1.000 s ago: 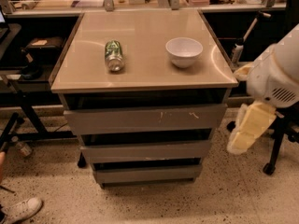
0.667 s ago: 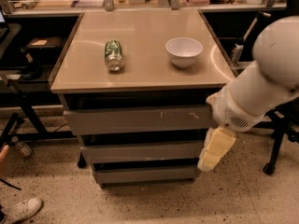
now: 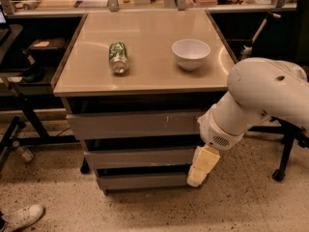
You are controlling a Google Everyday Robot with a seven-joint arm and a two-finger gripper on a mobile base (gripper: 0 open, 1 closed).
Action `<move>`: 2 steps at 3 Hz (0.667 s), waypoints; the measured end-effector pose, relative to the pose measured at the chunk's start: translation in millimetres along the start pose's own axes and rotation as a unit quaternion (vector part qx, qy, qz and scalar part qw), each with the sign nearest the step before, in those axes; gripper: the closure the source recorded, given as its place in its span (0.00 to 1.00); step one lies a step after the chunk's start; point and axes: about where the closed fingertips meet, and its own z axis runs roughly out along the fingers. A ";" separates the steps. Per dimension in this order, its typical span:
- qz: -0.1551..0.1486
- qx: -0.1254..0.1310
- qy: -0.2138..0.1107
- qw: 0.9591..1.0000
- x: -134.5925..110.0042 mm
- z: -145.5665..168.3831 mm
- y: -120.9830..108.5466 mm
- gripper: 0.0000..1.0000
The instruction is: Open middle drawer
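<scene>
The middle drawer (image 3: 140, 157) is the plain grey front between two others in the cabinet under the tan table top (image 3: 145, 76). It looks closed, flush with the fronts above and below. My gripper (image 3: 200, 166), cream-coloured, hangs down from the white arm (image 3: 251, 100). It is at the right end of the middle drawer front and reaches down to the lower edge of the bottom drawer. I cannot tell whether it touches the front.
The taller top drawer front (image 3: 135, 124) has white scratches; the bottom front (image 3: 145, 180) is the narrowest. A green can (image 3: 118, 57) lies on the table top beside a white bowl (image 3: 191, 53). A chair base (image 3: 285, 153) stands at the right, and a black stand (image 3: 24, 124) and a shoe (image 3: 21, 216) at the left.
The arm has swung left and down from the cabinet's right side. The gripper now sits in front of the right end of the lower drawer fronts. The drawers have not moved.
</scene>
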 end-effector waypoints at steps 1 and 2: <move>0.001 -0.014 -0.016 1.000 -2.1 26.0 5.6 0.00; 0.003 -0.052 -0.053 0.997 -13.7 94.6 12.5 0.00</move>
